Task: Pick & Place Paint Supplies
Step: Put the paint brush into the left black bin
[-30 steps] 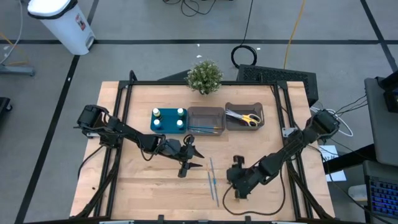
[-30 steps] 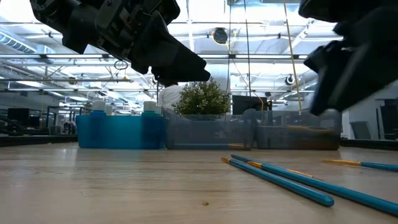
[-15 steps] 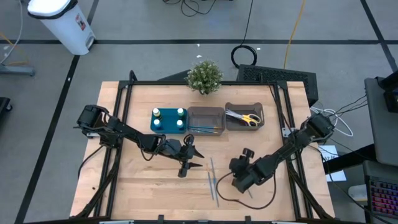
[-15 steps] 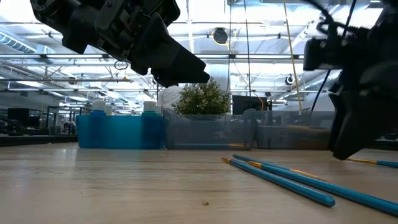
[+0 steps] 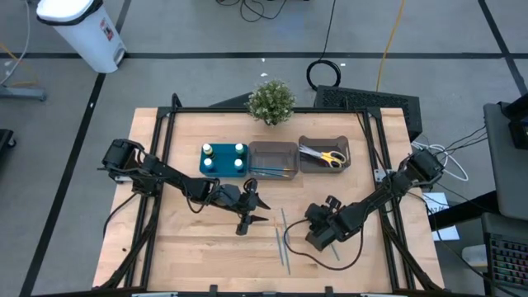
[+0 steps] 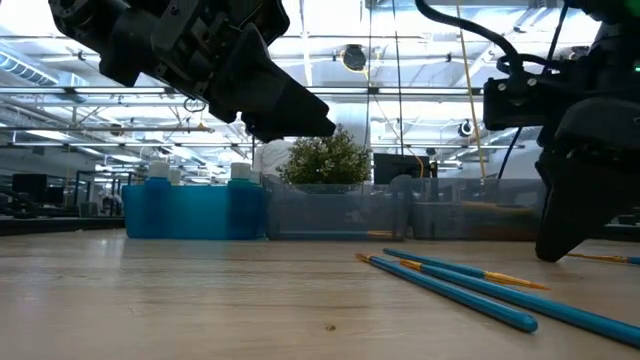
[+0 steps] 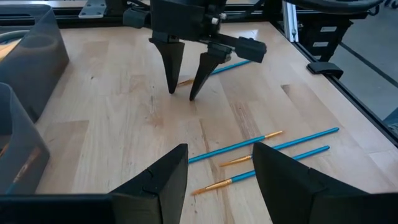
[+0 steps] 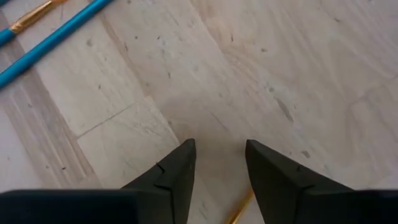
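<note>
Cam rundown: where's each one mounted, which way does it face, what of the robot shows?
High: overhead, straight down on the table; both arms, left gripper and right gripper show.
Low: table height, level toward the teal tray; both arms overhead.
Left wrist: past its own open fingers at the right gripper.
Right wrist: down onto wood; own open fingers.
Shared: all four show the blue brushes.

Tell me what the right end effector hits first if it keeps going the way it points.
Probably the bare wooden table: the right end effector points steeply down at it, fingers apart, empty. A gold-tipped brush lies just beneath the fingers and might be touched first; depth is unclear.
</note>
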